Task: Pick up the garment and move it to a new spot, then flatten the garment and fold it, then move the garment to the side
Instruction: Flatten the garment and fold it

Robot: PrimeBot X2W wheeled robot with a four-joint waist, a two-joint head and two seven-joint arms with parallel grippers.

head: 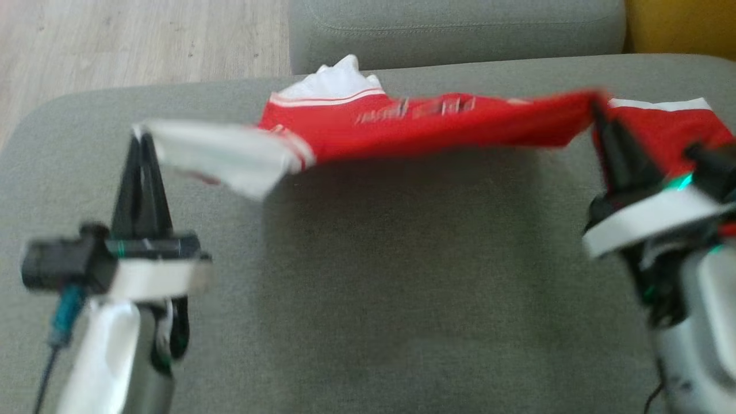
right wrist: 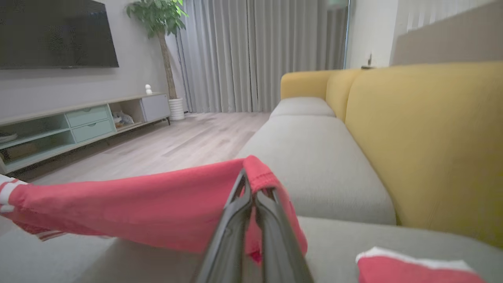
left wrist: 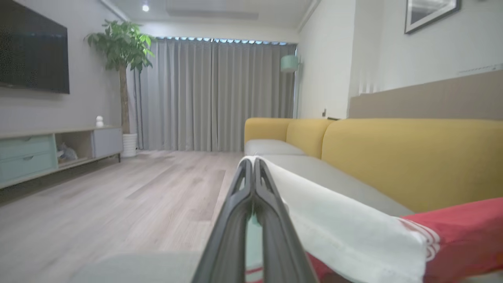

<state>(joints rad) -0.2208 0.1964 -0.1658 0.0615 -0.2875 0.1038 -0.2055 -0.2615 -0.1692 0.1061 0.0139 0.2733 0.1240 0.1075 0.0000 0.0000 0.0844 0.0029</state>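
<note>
Grey sofa seat (head: 402, 276); red-white garment (head: 437, 123) held stretched above it by both grippers.

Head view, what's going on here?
Both arms hold a red and white fabric garment stretched above the grey fabric sofa seat. The left end effector is shut on a white end, the right end effector on a red edge. Not yet flattened or folded.

Closed left pincer (left wrist: 253, 162) gripping white section of garment (left wrist: 346, 232), red section extending to lower right, yellow sofa (left wrist: 412, 161) with grey seat behind, wooden floor (left wrist: 118, 200) at left, grey curtains (left wrist: 216, 94), potted plant (left wrist: 122, 43)
</note>
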